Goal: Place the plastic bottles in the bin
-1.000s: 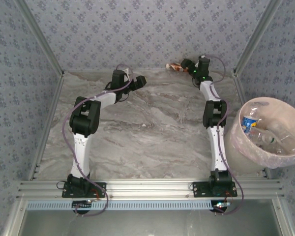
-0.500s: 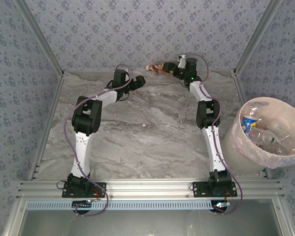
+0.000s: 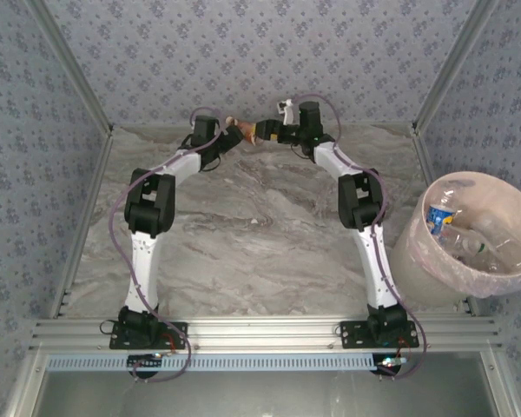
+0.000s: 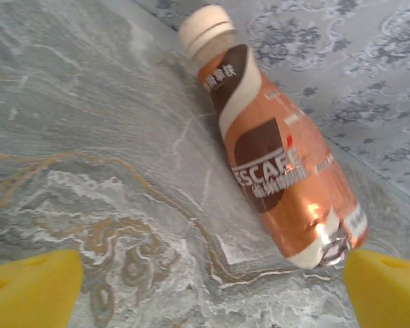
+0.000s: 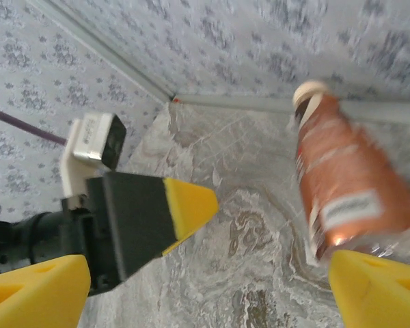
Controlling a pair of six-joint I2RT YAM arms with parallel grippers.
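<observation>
One plastic bottle [image 3: 246, 129] with a copper-orange and brown label and a cream cap lies on its side on the marble table by the back wall. In the left wrist view the bottle [image 4: 280, 171] lies ahead of my open left gripper [image 4: 208, 294], its base close to the right-hand fingertip [image 4: 389, 287]. My right gripper [image 5: 205, 290] is open too, with the blurred bottle [image 5: 348, 184] just beyond its right-hand fingertip [image 5: 376, 287]. From above, the left gripper [image 3: 228, 139] and right gripper [image 3: 271, 132] face each other across the bottle. The bin [image 3: 434, 274] stands at the right with bottles inside [image 3: 438, 217].
The patterned back wall [image 3: 260, 61] runs right behind both grippers. A yellow-tipped finger of the left gripper [image 5: 184, 205] reaches into the right wrist view, close to the right gripper. Metal frame posts [image 3: 69, 69] rise at the back corners. Open marble tabletop [image 3: 260, 234] lies between the arms.
The right gripper swept left along the back wall and the bottle moved left with it. The left gripper shifted a little towards the wall and now meets the bottle.
</observation>
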